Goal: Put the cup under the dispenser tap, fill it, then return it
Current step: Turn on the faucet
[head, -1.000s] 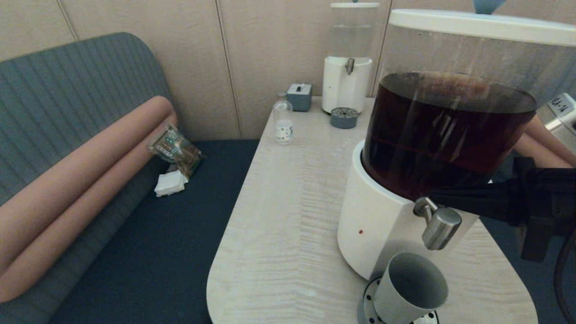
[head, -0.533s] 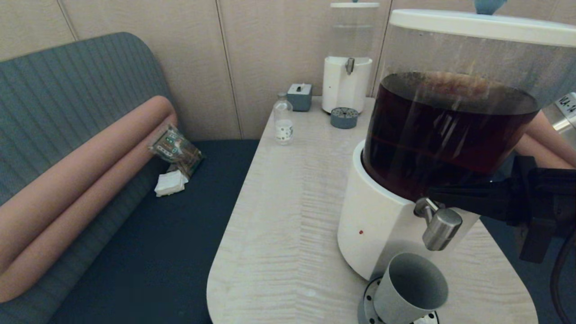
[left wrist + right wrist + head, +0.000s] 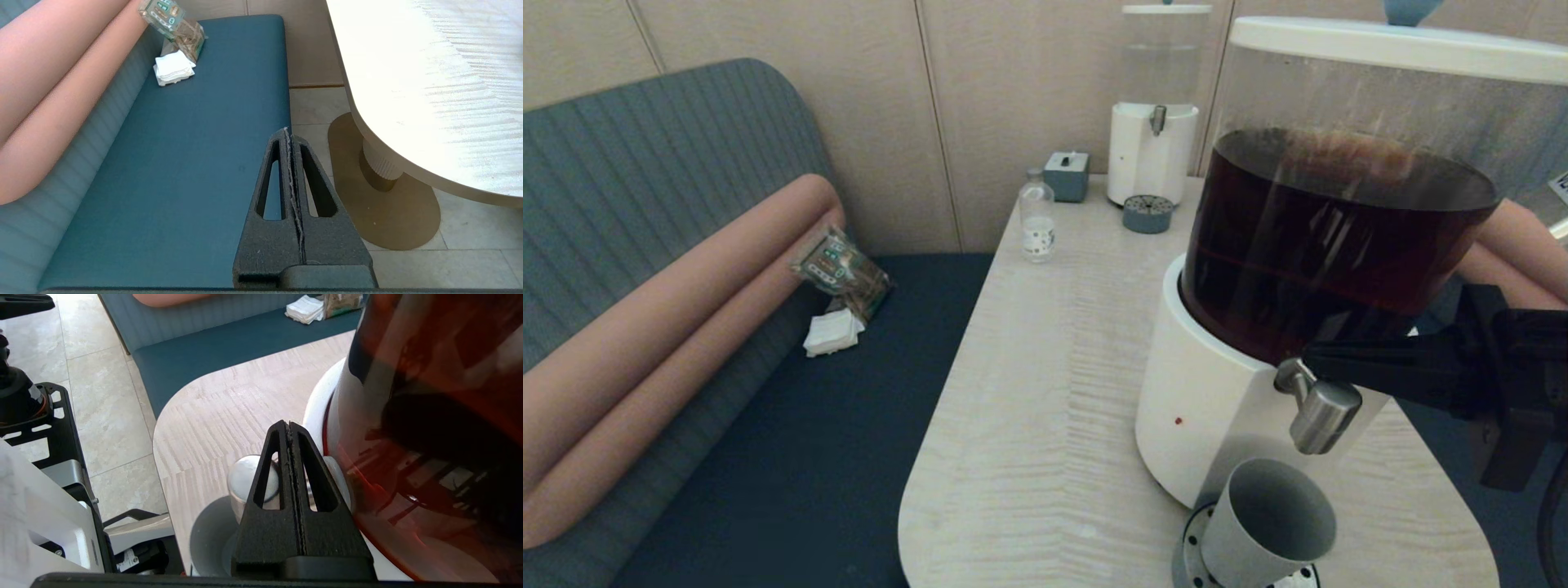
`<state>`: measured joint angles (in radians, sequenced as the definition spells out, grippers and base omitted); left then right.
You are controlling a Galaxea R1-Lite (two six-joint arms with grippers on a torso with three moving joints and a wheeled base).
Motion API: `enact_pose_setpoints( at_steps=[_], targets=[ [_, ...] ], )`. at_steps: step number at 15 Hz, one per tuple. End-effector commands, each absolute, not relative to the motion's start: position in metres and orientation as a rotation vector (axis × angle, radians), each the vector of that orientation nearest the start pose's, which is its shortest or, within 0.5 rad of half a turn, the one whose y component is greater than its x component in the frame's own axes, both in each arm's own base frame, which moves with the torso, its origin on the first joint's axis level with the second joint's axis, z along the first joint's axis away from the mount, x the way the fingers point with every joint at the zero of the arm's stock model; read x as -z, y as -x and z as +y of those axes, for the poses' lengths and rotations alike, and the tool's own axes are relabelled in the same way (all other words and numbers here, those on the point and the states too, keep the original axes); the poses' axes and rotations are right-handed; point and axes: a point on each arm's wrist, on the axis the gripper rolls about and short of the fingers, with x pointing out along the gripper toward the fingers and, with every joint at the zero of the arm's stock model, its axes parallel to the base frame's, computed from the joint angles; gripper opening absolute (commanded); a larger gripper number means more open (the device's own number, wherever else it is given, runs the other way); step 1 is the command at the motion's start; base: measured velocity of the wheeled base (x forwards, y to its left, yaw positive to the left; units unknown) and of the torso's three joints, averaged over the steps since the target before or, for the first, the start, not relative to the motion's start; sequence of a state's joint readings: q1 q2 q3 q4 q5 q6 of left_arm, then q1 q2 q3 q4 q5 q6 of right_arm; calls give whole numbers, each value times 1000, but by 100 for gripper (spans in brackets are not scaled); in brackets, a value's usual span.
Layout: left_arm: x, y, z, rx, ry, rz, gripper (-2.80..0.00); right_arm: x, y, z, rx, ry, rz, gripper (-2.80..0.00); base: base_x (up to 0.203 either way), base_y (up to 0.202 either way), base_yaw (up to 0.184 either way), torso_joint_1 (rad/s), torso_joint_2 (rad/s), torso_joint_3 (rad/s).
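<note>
The grey cup (image 3: 1270, 523) stands upright on a round drip tray (image 3: 1188, 543), directly below the dispenser tap (image 3: 1319, 412). No liquid shows in its grey inside. The tap belongs to the big white-based dispenser (image 3: 1209, 392) of dark brown liquid. My right gripper (image 3: 1308, 353) reaches in from the right, shut, its tips just above and behind the tap's knob. The right wrist view shows the same shut gripper (image 3: 289, 424) over the knob (image 3: 245, 477) with the cup (image 3: 206, 535) beneath. My left gripper (image 3: 288, 131) is shut and empty, above table height in front of the table's near end, over the floor.
A small clear bottle (image 3: 1037, 220), a grey box (image 3: 1067, 175) and a smaller clear-liquid dispenser (image 3: 1152, 155) stand at the table's far end. The pale table (image 3: 1045, 392) has a rounded near edge. A blue bench (image 3: 833, 425) with a packet and napkins lies to the left.
My right arm's wrist has barely moved, and its fingertips stay by the tap. The cup has not moved.
</note>
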<state>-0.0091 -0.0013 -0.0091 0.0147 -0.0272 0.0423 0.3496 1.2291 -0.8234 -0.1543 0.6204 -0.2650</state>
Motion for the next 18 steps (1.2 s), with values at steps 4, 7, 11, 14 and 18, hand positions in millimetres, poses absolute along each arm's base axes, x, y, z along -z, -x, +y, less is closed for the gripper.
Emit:
enact_pose_setpoints(
  at_steps=[4, 7, 11, 14, 18],
  targets=[
    [-76, 24, 0, 37, -43, 5, -280, -262, -163, 76, -1011, 213, 102, -280, 0, 0, 0, 0, 0, 0],
    [-76, 24, 0, 37, -43, 5, -280, -265, -160, 74, -1000, 217, 88, -280, 0, 0, 0, 0, 0, 0],
    [-76, 24, 0, 36, -43, 5, -280, -263, -147, 67, -869, 243, 91, -280, 0, 0, 0, 0, 0, 0],
    [-77, 24, 0, 37, -43, 4, -280, -269, -135, 59, -726, 256, 67, -280, 0, 0, 0, 0, 0, 0],
    [-77, 24, 0, 37, -43, 4, -280, -269, -131, 53, -548, 253, 134, -280, 0, 0, 0, 0, 0, 0]
  ],
)
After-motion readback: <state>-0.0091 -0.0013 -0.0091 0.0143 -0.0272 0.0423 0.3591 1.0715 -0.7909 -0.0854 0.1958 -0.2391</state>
